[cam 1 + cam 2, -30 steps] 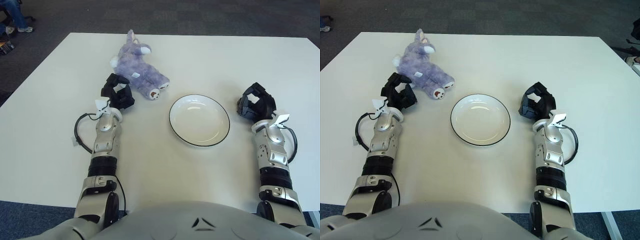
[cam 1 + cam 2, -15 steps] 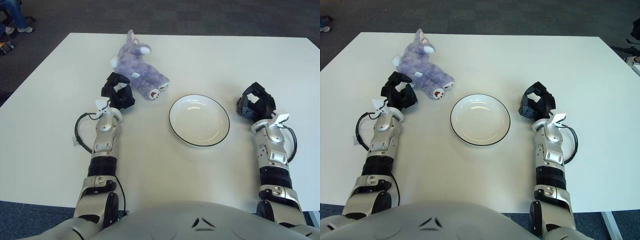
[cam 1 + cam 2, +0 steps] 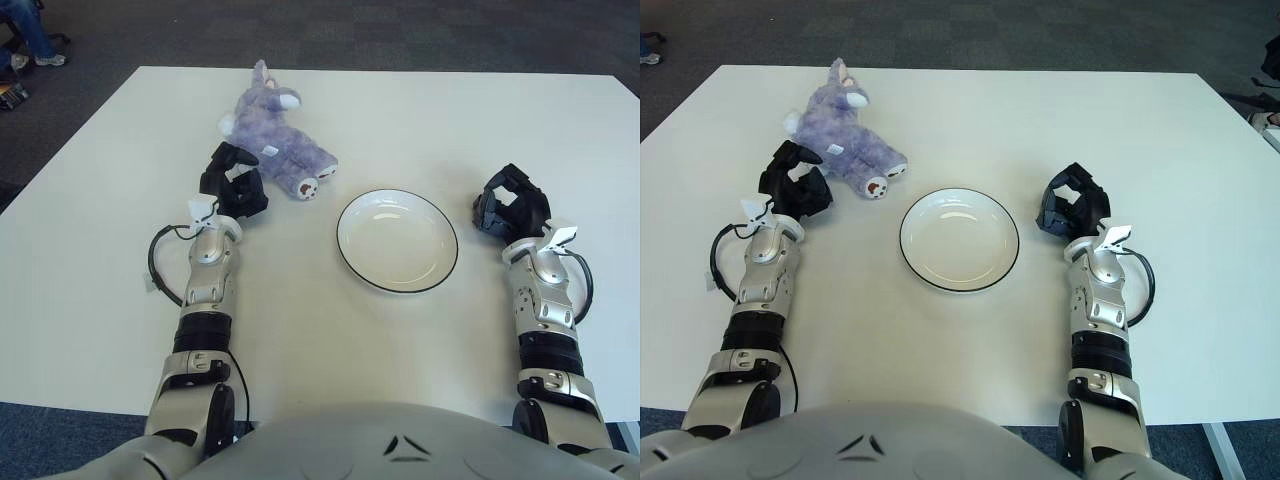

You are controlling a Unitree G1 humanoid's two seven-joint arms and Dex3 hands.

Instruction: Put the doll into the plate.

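Observation:
A purple plush doll (image 3: 277,132) lies on its side at the back left of the white table (image 3: 120,150), its feet pointing toward the plate. The white plate (image 3: 397,240) with a dark rim sits empty at the table's middle. My left hand (image 3: 232,182) is just in front of the doll's near side, fingers nearly closed and holding nothing. My right hand (image 3: 510,205) shows to the right of the plate, fingers relaxed and empty.
Dark carpet (image 3: 400,30) surrounds the table. A person's legs and shoes (image 3: 25,35) show at the far left corner of the left eye view. A black cable (image 3: 158,265) loops beside my left forearm.
My left hand has stayed in place by the doll. The right hand, the plate and the doll have stayed put.

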